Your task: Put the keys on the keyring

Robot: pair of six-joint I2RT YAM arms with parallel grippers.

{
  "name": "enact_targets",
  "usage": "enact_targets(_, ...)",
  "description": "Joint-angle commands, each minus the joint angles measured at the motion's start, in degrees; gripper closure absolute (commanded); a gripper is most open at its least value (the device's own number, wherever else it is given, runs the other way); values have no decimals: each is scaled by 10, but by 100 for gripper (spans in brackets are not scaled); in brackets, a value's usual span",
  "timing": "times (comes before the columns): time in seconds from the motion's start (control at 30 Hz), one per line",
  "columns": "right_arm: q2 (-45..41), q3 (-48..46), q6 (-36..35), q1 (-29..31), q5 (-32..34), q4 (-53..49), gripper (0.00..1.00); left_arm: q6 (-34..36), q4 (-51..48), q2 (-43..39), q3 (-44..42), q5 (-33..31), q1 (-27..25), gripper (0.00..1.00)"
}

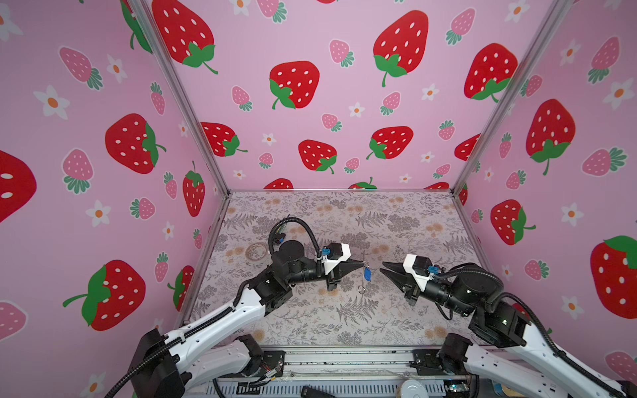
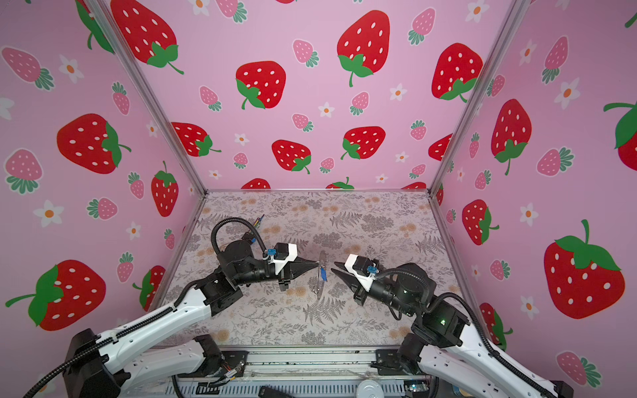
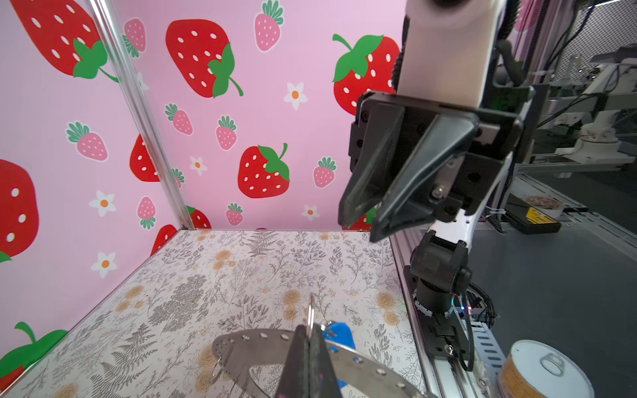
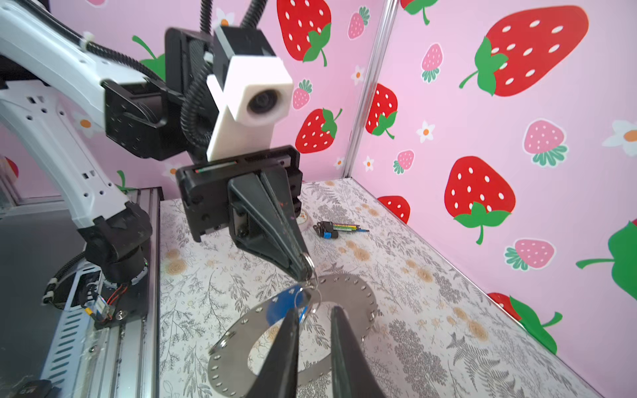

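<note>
Two grippers meet tip to tip above the middle of the table point(image 1: 310, 327). The left gripper point(image 4: 305, 270) has its jaws fully closed on the rim of the keyring point(image 4: 348, 293) and holds it on edge, apparently clear of the mat. In both top views the ring shows only as a thin line. This hold is judged to fix the ring and turn its face toward the other arm for threading.

The right gripper point(image 4: 313, 313) stands just short of the ring, jaws slightly apart and empty.

The keys point(image 4: 282, 303) hang just beside the grip point, against the ring's face. Whether their wire loop passes through a rim hole cannot be told.

Appearance:
- **Keyring** — flat, thin grey metal with a wide band, small holes along the rim and a large open centre.
- **Keys** — a bright-blue oblong tag; the silver key is too small to resolve.
</note>
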Motion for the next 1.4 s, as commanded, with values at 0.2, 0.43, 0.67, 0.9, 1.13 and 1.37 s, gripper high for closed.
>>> enact_targets(0.2, 65, 23, 10, 3, -64, 15, 84, 15, -8, -16, 12, 66, 2, 100)
enact_targets(0.43, 65, 7, 11, 2, -63, 26, 88, 25, -23, -24, 13, 70, 3, 100)
enact_targets(0.67, 68, -2, 15, 3, -76, 37, 90, 31, -28, -19, 18, 82, 2, 100)
enact_targets(0.9, 80, -2, 13, 3, -91, 37, 94, 29, -29, -17, 21, 90, 3, 100)
enact_targets(1.13, 77, 1, 10, 3, -91, 23, 100, 39, -47, -18, 27, 86, 2, 100)
enact_targets(1.37, 71, 41, -8, 3, -48, -86, 100, 189, -272, -50, 92, -45, 2, 71)
